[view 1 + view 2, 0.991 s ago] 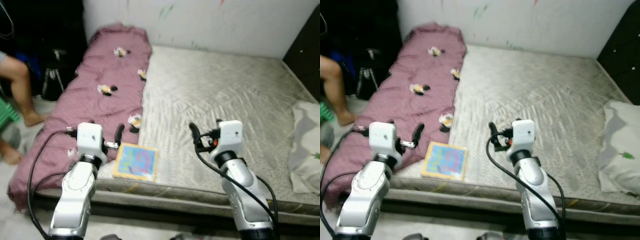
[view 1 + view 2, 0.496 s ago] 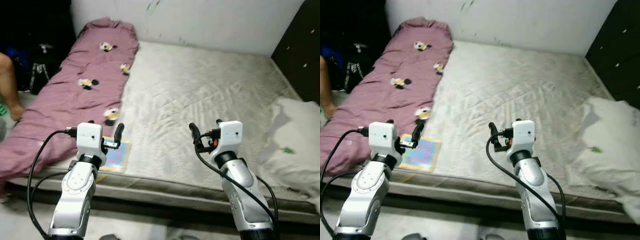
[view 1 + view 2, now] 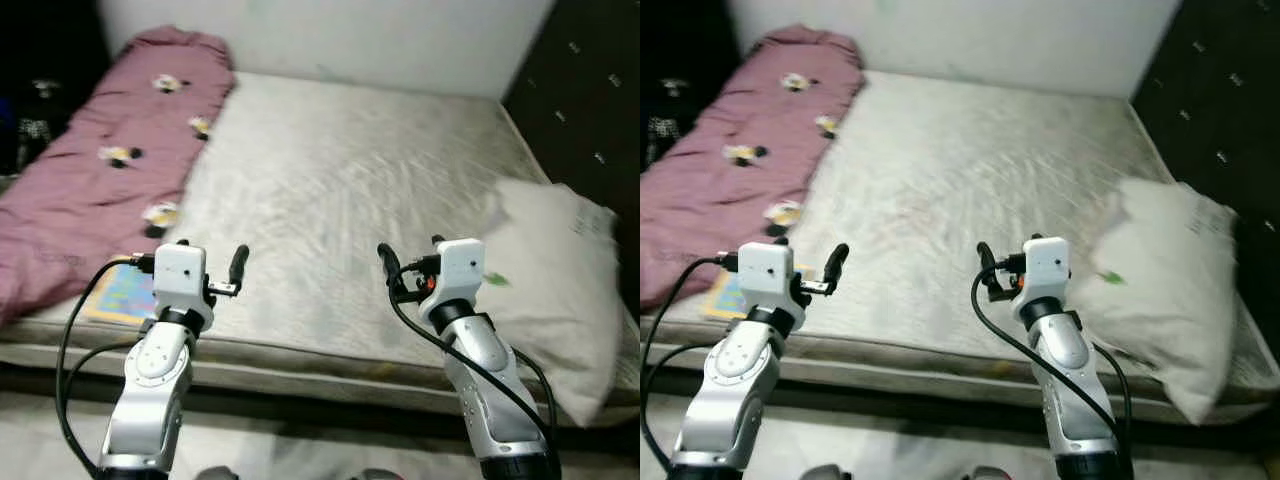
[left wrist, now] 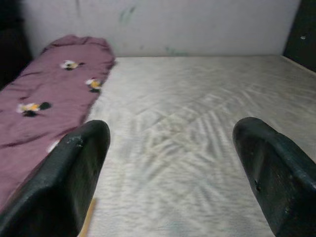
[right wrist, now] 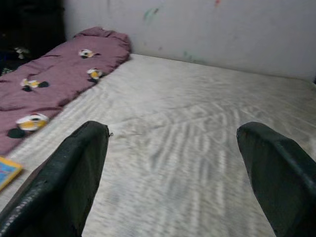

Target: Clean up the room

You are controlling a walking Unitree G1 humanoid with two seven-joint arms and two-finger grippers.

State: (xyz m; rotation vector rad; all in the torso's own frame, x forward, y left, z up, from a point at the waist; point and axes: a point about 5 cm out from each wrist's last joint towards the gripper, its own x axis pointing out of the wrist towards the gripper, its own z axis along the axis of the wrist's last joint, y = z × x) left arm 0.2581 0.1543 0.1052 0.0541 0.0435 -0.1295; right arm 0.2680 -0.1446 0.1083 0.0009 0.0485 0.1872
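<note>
Left eye view: a maroon blanket [image 3: 95,190] printed with small cartoon figures, too blurred to identify, lies along the mattress's [image 3: 330,200] left edge, its far-left part cut off by the frame. A colourful book [image 3: 118,296] sits at the front left corner of the mattress, partly hidden behind the left gripper [image 3: 205,262]; no writing on it can be read. Both grippers hover over the front edge with fingers spread apart, grasping nothing. Beyond the right gripper [image 3: 410,257], a white pillow [image 3: 555,280] lies blurred at the right edge.
</note>
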